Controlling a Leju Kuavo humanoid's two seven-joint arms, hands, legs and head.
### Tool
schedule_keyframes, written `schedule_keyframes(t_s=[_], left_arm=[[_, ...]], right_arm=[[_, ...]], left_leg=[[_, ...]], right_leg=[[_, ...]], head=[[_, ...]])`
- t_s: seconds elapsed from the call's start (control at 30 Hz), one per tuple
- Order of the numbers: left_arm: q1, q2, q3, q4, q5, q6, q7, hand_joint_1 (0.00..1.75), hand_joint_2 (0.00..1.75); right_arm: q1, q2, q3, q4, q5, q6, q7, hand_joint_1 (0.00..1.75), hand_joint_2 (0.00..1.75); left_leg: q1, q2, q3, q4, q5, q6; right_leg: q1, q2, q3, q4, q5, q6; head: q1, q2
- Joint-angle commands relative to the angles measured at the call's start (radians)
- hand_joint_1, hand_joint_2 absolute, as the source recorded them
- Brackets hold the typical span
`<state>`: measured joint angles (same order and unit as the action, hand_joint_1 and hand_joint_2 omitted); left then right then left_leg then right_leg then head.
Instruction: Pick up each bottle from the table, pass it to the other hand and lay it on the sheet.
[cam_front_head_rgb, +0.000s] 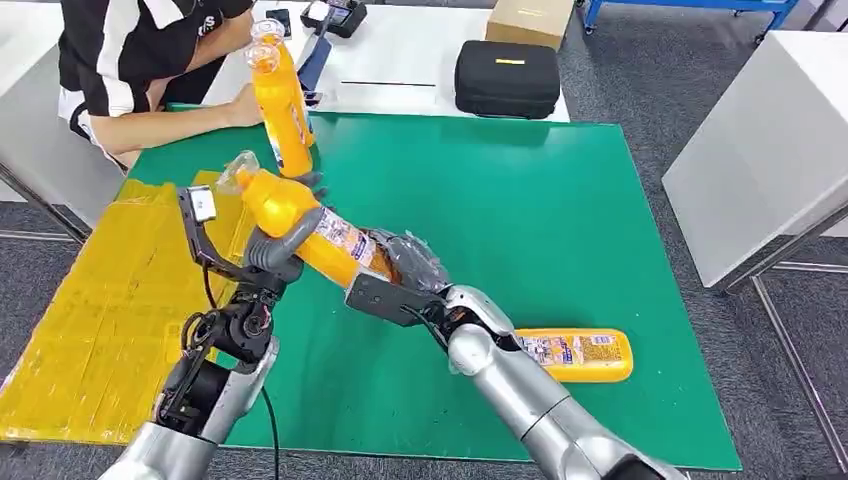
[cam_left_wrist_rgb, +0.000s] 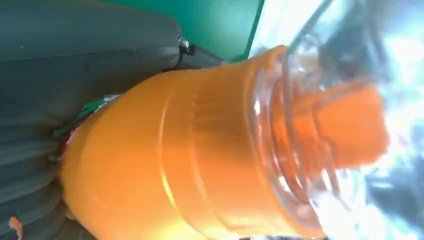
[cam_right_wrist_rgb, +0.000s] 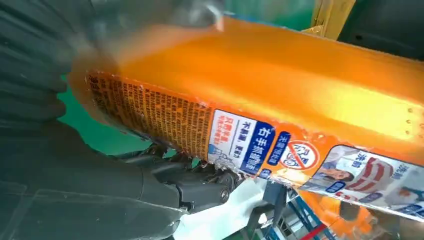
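An orange bottle (cam_front_head_rgb: 300, 215) with a clear cap hangs tilted above the green mat (cam_front_head_rgb: 520, 210), cap end toward the yellow sheet (cam_front_head_rgb: 90, 300). My left hand (cam_front_head_rgb: 283, 245) grips its upper part near the neck, and my right hand (cam_front_head_rgb: 408, 265) grips its lower, labelled end. In the left wrist view the bottle's shoulder (cam_left_wrist_rgb: 200, 160) sits against my left hand (cam_left_wrist_rgb: 75, 60). The right wrist view has the bottle's label (cam_right_wrist_rgb: 275, 110) lying across my right hand (cam_right_wrist_rgb: 75, 175). A second orange bottle (cam_front_head_rgb: 580, 356) lies on the mat behind my right forearm.
A person (cam_front_head_rgb: 140, 60) sits at the far left corner and holds a third orange bottle (cam_front_head_rgb: 283, 105) upright on the mat. A black case (cam_front_head_rgb: 507, 78) and a cardboard box (cam_front_head_rgb: 530, 18) stand on the white table beyond. A white cabinet (cam_front_head_rgb: 770, 140) is at the right.
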<state>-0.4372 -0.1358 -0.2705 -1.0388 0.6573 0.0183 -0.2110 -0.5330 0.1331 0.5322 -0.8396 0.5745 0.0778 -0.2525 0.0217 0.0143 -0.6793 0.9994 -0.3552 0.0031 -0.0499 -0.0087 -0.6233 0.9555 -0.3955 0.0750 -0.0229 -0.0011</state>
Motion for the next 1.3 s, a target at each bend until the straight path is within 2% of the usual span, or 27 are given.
schedule_keyframes(t_s=[0.03, 0.07, 0.1, 0.13, 0.17, 0.2, 0.23, 0.3, 0.33, 0.4, 0.43, 0.5, 0.57, 0.6, 0.63, 0.7, 0.73, 0.8, 0.83, 0.87, 0.93, 0.97, 1.07, 1.1, 1.23, 1.27, 1.3], left_arm=[[-0.073, 0.002, 0.049, 0.073, 0.012, 0.048, -0.024, 1.75, 1.75], [-0.075, 0.004, 0.049, 0.074, 0.007, 0.058, -0.034, 1.75, 1.75], [-0.076, 0.006, 0.048, 0.075, 0.002, 0.066, -0.041, 1.75, 1.75], [-0.078, 0.008, 0.046, 0.076, -0.010, 0.079, -0.054, 1.75, 1.75], [-0.082, 0.014, 0.037, 0.079, -0.043, 0.118, -0.086, 1.75, 1.75], [-0.084, 0.015, 0.038, 0.079, -0.043, 0.118, -0.086, 1.75, 1.75], [-0.084, 0.015, 0.038, 0.079, -0.043, 0.118, -0.086, 1.75, 1.75], [-0.086, 0.022, 0.038, 0.077, -0.091, 0.163, -0.125, 1.75, 1.75], [-0.087, 0.024, 0.040, 0.076, -0.090, 0.162, -0.125, 1.75, 1.75], [-0.098, 0.041, 0.021, 0.071, -0.252, 0.300, -0.211, 1.75, 1.75], [-0.108, 0.048, 0.021, 0.080, -0.314, 0.339, -0.219, 1.75, 1.75], [-0.136, 0.073, -0.004, 0.120, -0.477, 0.437, -0.221, 1.75, 1.75], [-0.147, 0.080, 0.000, 0.152, -0.540, 0.452, -0.229, 1.75, 1.75], [-0.165, 0.111, -0.050, 0.202, -0.732, 0.582, -0.218, 1.75, 1.75], [-0.173, 0.129, -0.069, 0.226, -0.806, 0.624, -0.209, 1.75, 1.75], [-0.181, 0.155, -0.073, 0.269, -0.967, 0.678, -0.181, 1.75, 1.75], [-0.185, 0.165, -0.060, 0.286, -1.091, 0.680, -0.144, 1.75, 1.75], [-0.201, 0.184, -0.094, 0.334, -1.482, 0.675, 0.065, 1.75, 1.75], [-0.204, 0.180, -0.073, 0.347, -1.492, 0.672, 0.052, 1.75, 1.75], [-0.218, 0.197, -0.100, 0.372, -1.607, 0.680, 0.113, 1.75, 1.75], [-0.243, 0.218, -0.160, 0.438, -1.996, 0.604, 0.347, 1.75, 1.75], [-0.243, 0.219, -0.151, 0.450, -2.052, 0.584, 0.352, 1.75, 1.75], [-0.239, 0.215, -0.129, 0.475, -2.116, 0.533, 0.348, 1.75, 1.75], [-0.242, 0.213, -0.108, 0.504, -2.153, 0.462, 0.327, 1.75, 1.75], [-0.242, 0.227, -0.117, 0.546, -2.205, 0.405, 0.316, 1.75, 1.75], [-0.251, 0.228, -0.109, 0.596, -2.220, 0.293, 0.281, 1.75, 1.75], [-0.246, 0.231, -0.108, 0.596, -2.220, 0.299, 0.276, 1.75, 1.75]], right_arm=[[-0.012, -0.020, 0.105, 0.023, -0.033, -0.017, -0.018, 1.75, 1.75], [-0.010, -0.017, 0.093, 0.021, -0.044, -0.031, -0.015, 1.75, 1.75], [-0.010, -0.016, 0.086, 0.020, -0.052, -0.041, -0.010, 1.61, 1.75], [-0.010, -0.015, 0.082, 0.018, -0.055, -0.055, -0.006, 1.26, 1.75], [-0.005, -0.013, 0.066, 0.008, -0.067, -0.082, -0.007, 1.26, 1.75], [-0.007, -0.014, 0.066, 0.007, -0.067, -0.081, -0.007, 0.37, 1.75], [-0.007, -0.014, 0.066, 0.007, -0.067, -0.081, -0.007, 0.00, 1.75], [0.009, -0.014, 0.034, -0.028, -0.098, -0.122, -0.008, 0.00, 1.75], [0.007, -0.017, 0.033, -0.030, -0.098, -0.121, -0.008, 0.00, 1.75], [0.036, -0.031, 0.005, -0.104, -0.110, -0.199, 0.000, 0.00, 1.75], [0.047, -0.045, -0.002, -0.144, -0.115, -0.209, 0.005, 0.00, 1.75], [0.067, -0.069, -0.020, -0.209, -0.109, -0.244, 0.014, 0.00, 1.75], [0.085, -0.081, -0.028, -0.254, -0.111, -0.243, 0.021, 0.00, 1.75], [0.106, -0.092, -0.044, -0.300, -0.098, -0.284, 0.017, 0.00, 1.75], [0.113, -0.101, -0.047, -0.319, -0.080, -0.303, 0.022, 0.00, 1.75], [0.134, -0.120, -0.057, -0.378, -0.029, -0.344, 0.037, 0.00, 1.75], [0.143, -0.125, -0.063, -0.408, -0.006, -0.356, 0.048, 0.00, 1.75], [0.166, -0.139, -0.075, -0.478, 0.060, -0.390, 0.073, 0.00, 1.75], [0.175, -0.143, -0.083, -0.508, 0.066, -0.375, 0.087, 0.00, 1.75], [0.176, -0.146, -0.084, -0.517, 0.083, -0.377, 0.094, 0.00, 1.75], [0.203, -0.165, -0.098, -0.607, 0.197, -0.383, 0.135, 0.00, 1.75], [0.211, -0.173, -0.103, -0.629, 0.223, -0.370, 0.145, 0.00, 1.75], [0.233, -0.193, -0.113, -0.672, 0.295, -0.354, 0.166, 0.00, 1.75], [0.244, -0.207, -0.120, -0.692, 0.383, -0.349, 0.190, 0.00, 1.75], [0.255, -0.238, -0.126, -0.710, 0.412, -0.314, 0.199, 0.00, 1.75], [0.253, -0.284, -0.112, -0.714, 0.460, -0.244, 0.230, 0.00, 1.75], [0.255, -0.290, -0.117, -0.715, 0.460, -0.244, 0.230, 0.00, 1.75]], left_leg=[[0.001, -0.002, 0.012, 0.003, -0.007, 0.001], [0.001, -0.002, 0.012, 0.002, -0.007, 0.001], [0.001, -0.002, 0.011, 0.002, -0.006, 0.001], [0.001, -0.002, 0.008, 0.001, -0.005, 0.000], [0.001, -0.002, 0.010, 0.002, -0.005, 0.001], [0.001, -0.002, 0.005, 0.001, -0.003, 0.000], [0.001, -0.002, 0.007, 0.001, -0.004, 0.000], [0.001, -0.001, 0.009, 0.002, -0.005, 0.001], [0.001, -0.001, 0.005, 0.000, -0.002, 0.000], [0.001, -0.001, 0.009, 0.002, -0.005, 0.000], [0.001, -0.002, 0.005, 0.000, -0.002, 0.000], [0.001, -0.003, 0.008, 0.002, -0.005, 0.001], [0.001, -0.003, 0.007, 0.002, -0.004, 0.001], [0.001, -0.005, 0.009, 0.002, -0.005, 0.001], [0.001, -0.004, 0.005, 0.000, -0.002, 0.001], [0.000, -0.003, 0.010, 0.001, -0.004, 0.002], [0.000, -0.002, 0.006, 0.000, -0.002, 0.001], [0.000, -0.001, 0.004, 0.000, -0.001, 0.001], [0.000, -0.001, 0.006, 0.000, -0.002, 0.001], [0.001, -0.003, 0.009, 0.001, -0.004, 0.001], [0.001, -0.003, 0.007, 0.001, -0.003, 0.001], [0.000, -0.002, 0.003, 0.000, -0.001, 0.001], [0.000, -0.001, 0.006, 0.001, -0.003, 0.001], [0.000, -0.002, 0.007, 0.001, -0.004, 0.002], [0.000, -0.001, 0.006, 0.001, -0.003, 0.001], [0.001, -0.001, 0.007, 0.002, -0.004, 0.002], [0.001, -0.001, 0.009, 0.002, -0.005, 0.002]], right_leg=[[0.002, 0.000, 0.012, 0.002, -0.007, -0.010], [0.002, 0.000, 0.012, 0.002, -0.006, -0.010], [0.002, 0.000, 0.011, 0.002, -0.006, -0.009], [0.002, 0.000, 0.008, 0.001, -0.004, -0.007], [0.002, 0.000, 0.010, 0.002, -0.005, -0.008], [0.002, -0.001, 0.006, 0.000, -0.003, -0.005], [0.002, -0.001, 0.008, 0.001, -0.004, -0.007], [0.002, 0.001, 0.009, 0.002, -0.005, -0.008], [0.001, 0.000, 0.005, 0.000, -0.002, -0.005], [0.002, 0.001, 0.009, 0.002, -0.005, -0.008], [0.001, -0.001, 0.005, 0.001, -0.003, -0.005], [0.002, -0.001, 0.009, 0.002, -0.005, -0.008], [0.002, -0.002, 0.007, 0.002, -0.004, -0.006], [0.001, -0.003, 0.009, 0.002, -0.006, -0.008], [0.001, -0.003, 0.006, 0.000, -0.003, -0.005], [0.001, -0.002, 0.011, 0.001, -0.005, -0.008], [0.001, -0.001, 0.006, 0.000, -0.003, -0.005], [0.000, 0.000, 0.004, 0.000, -0.002, -0.005], [0.001, 0.000, 0.006, 0.001, -0.003, -0.006], [0.001, -0.001, 0.009, 0.002, -0.005, -0.008], [0.001, -0.002, 0.007, 0.002, -0.004, -0.007], [0.001, -0.001, 0.003, 0.001, -0.002, -0.004], [0.001, 0.000, 0.006, 0.001, -0.004, -0.006], [0.001, -0.001, 0.007, 0.001, -0.004, -0.006], [0.001, 0.000, 0.005, 0.001, -0.003, -0.005], [0.001, 0.000, 0.007, 0.001, -0.004, -0.007], [0.001, 0.000, 0.009, 0.001, -0.005, -0.007]], head=[[0.000, 0.000], [0.000, 0.000], [0.000, 0.000], [0.000, 0.000], [0.000, 0.000], [0.000, 0.000], [0.000, 0.000], [0.000, 0.000], [0.000, 0.000], [0.000, 0.000], [0.000, 0.000], [0.000, 0.000], [0.000, 0.000], [0.001, 0.000], [0.000, 0.000], [0.000, 0.000], [0.000, 0.000], [0.000, 0.000], [0.000, 0.000], [0.000, 0.000], [0.000, 0.000], [0.000, 0.000], [0.000, 0.000], [0.000, 0.000], [0.000, 0.000], [0.000, 0.000], [0.000, 0.000]])
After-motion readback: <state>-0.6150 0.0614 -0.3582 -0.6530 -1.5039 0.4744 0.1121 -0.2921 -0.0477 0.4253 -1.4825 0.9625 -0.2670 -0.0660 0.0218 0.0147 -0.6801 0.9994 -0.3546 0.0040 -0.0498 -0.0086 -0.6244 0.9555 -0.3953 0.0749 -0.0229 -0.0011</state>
